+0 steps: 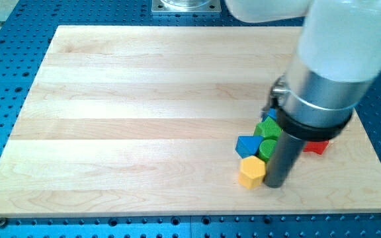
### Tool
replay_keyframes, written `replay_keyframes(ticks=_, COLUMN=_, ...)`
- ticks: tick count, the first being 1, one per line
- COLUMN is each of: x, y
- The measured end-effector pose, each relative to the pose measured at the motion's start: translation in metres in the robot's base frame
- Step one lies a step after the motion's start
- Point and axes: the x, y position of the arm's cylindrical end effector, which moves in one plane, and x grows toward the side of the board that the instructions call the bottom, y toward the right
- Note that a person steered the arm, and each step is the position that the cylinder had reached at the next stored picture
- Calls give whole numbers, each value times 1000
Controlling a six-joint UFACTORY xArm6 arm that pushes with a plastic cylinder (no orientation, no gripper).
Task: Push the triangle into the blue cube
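A robot arm's dark rod tip (pixel 276 184) rests on a pale wooden board (pixel 144 112), touching a yellow hexagonal block's (pixel 251 172) right side. It carries no claw. Just beyond sit a blue triangular block (pixel 247 145) and green blocks (pixel 267 129); a red block (pixel 316 147) lies right.

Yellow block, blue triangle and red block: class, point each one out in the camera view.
yellow block (pixel 251 172), camera view, on its top face.
blue triangle (pixel 247 145), camera view, on its top face.
red block (pixel 317 147), camera view, on the part showing beside the arm.

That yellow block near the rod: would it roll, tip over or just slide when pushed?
The yellow block looks squat and flat-sided, so it would probably slide on the smooth wooden board, not roll. Pushed off-centre by my tip, at its right, it may turn.
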Motion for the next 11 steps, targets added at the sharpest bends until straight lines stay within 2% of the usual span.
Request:
replay_keyframes(ticks=3, x=-109, y=2)
replay_keyframes(ticks=4, x=-118, y=-63)
replay_keyframes(ticks=5, x=-72, y=-137)
replay_keyframes(ticks=6, x=-42, y=-117)
replay_keyframes(ticks=7, x=-37, y=-64)
replay_keyframes(ticks=9, x=-37, y=-31)
replay_keyframes(ticks=10, x=-41, y=-7)
replay_keyframes(ticks=11, x=-94, y=15)
